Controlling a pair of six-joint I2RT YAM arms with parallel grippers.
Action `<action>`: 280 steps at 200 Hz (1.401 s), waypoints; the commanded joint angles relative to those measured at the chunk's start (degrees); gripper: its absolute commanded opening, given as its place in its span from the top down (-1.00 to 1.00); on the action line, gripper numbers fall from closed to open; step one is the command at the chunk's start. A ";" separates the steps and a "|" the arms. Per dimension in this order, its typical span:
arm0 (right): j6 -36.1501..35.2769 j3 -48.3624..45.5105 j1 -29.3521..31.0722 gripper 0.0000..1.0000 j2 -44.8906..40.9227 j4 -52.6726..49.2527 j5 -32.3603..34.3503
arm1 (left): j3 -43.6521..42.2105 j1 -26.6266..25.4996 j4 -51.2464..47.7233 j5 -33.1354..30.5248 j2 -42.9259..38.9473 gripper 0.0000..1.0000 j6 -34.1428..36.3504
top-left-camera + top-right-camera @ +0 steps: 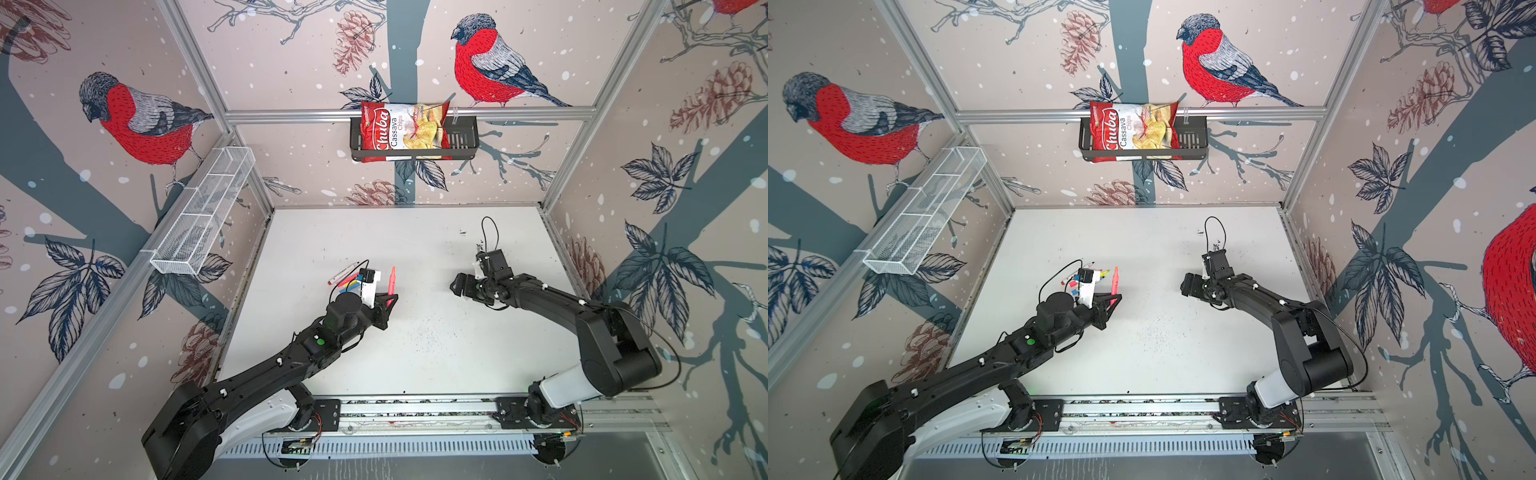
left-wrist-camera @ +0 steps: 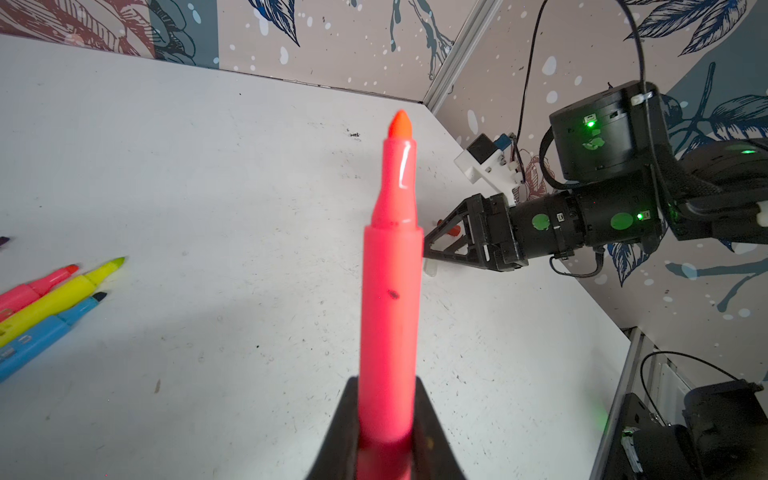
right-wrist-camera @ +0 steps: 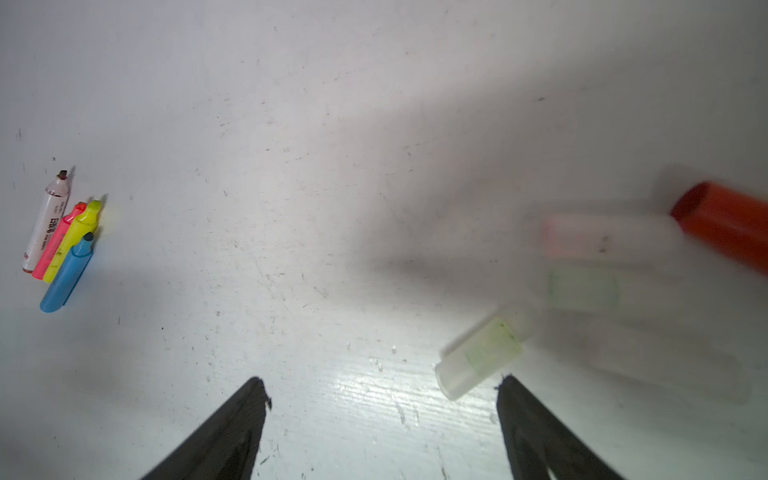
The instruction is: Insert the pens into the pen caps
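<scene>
My left gripper (image 1: pixel 388 301) (image 1: pixel 1113 300) (image 2: pixel 386 436) is shut on a pink pen (image 1: pixel 392 281) (image 2: pixel 390 291), whose uncapped orange tip points away from the jaws, above the table's middle. Three more pens, pink (image 2: pixel 37 286), yellow (image 2: pixel 62 295) and blue (image 2: pixel 45 328), lie side by side with a white-barrelled pen (image 3: pixel 45 224) on the table to its left. My right gripper (image 1: pixel 457 286) (image 3: pixel 382 388) stands open, low over the table. A translucent pen cap (image 3: pixel 478 357) lies just inside one fingertip (image 3: pixel 505 386). Other whitish caps (image 3: pixel 602 241) and a red cap (image 3: pixel 723 224) lie blurred beyond it.
A black basket (image 1: pixel 461 137) holding a chips bag (image 1: pixel 405 131) hangs on the back wall. A white wire basket (image 1: pixel 203 212) is fixed to the left wall. The arms' metal rail (image 1: pixel 415 409) runs along the table's front edge.
</scene>
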 commanded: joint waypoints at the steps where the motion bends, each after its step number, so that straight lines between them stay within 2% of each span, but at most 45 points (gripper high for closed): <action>1: -0.98 0.73 -0.20 -0.76 0.92 -0.62 0.86 | 0.16 0.15 0.13 -0.39 -0.33 1.00 0.96; 119: -1.11 5.01 0.17 -0.76 7.41 -0.80 1.24 | -0.40 0.86 -0.73 -0.68 -1.88 1.00 1.06; 195: -1.63 9.50 5.02 -0.75 11.11 -1.19 -0.01 | -1.12 1.21 -0.73 -0.61 -2.57 1.00 0.90; 280: -0.54 6.95 8.00 -0.73 8.75 -1.43 0.79 | -1.67 1.52 -0.69 -0.62 -3.50 1.00 0.77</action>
